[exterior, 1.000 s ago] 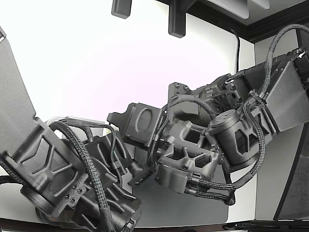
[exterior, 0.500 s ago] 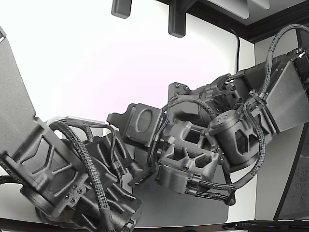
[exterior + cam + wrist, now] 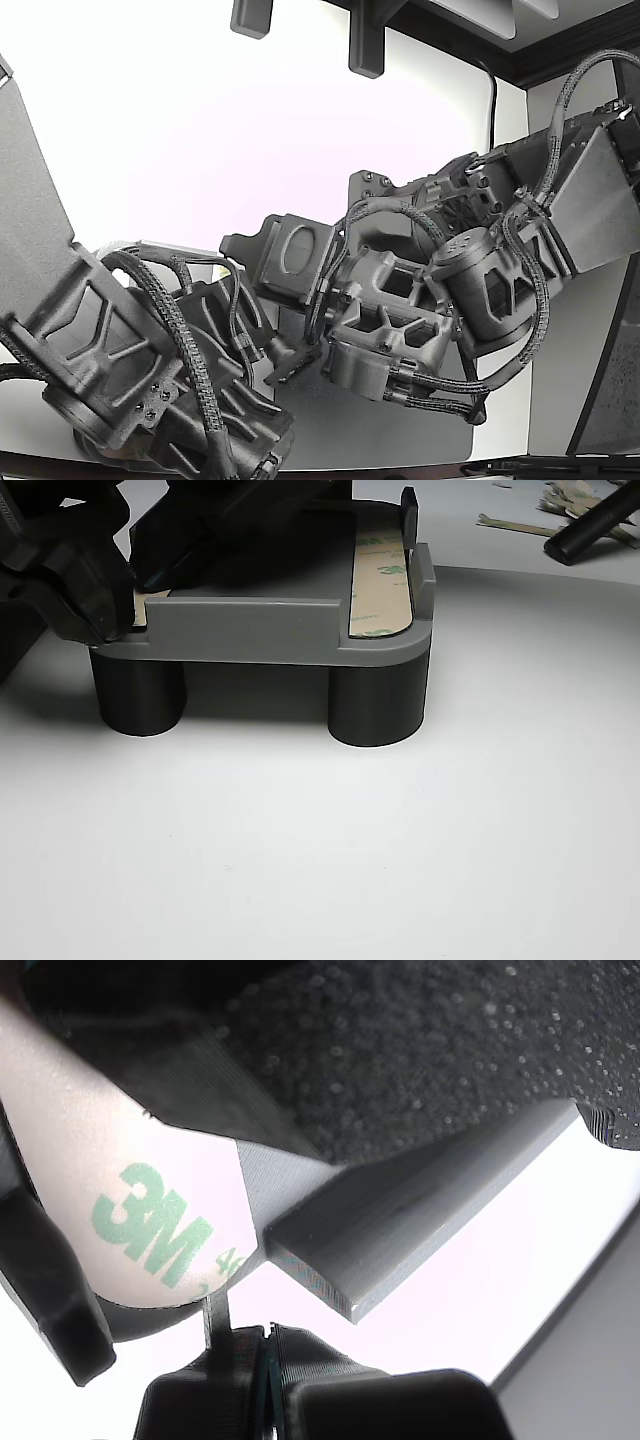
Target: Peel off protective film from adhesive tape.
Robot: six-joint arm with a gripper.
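Film (image 3: 150, 1215) (3M-printed) lies on grey fixture (image 3: 250, 630).

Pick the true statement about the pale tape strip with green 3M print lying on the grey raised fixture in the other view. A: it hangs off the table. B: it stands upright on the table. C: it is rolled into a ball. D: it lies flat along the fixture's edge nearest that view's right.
D: the pale tape strip with green 3M print lies flat along the right-hand edge of the grey raised fixture.
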